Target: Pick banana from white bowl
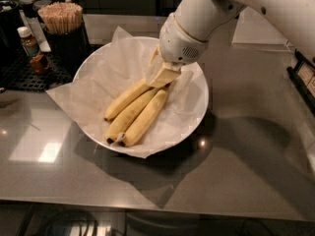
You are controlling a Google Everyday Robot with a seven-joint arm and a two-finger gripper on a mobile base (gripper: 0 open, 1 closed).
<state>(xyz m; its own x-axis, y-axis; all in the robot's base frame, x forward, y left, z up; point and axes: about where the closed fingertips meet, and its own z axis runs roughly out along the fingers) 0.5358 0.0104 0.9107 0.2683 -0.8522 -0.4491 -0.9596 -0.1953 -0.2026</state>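
Grasping step: the tool (163,76) sits mid-frame over the banana's (124,101) upper end in the bowl (204,95). Its grip: cannot tell. Next probably needs a firm hold, then lifting.

Your hand (162,75), smooth cream plastic, sits in the white bowl (203,106) at the upper end of the banana (123,101), whose skin is smooth and matt; note crinkled matt paper (98,80) and the glossy grey counter (246,173).
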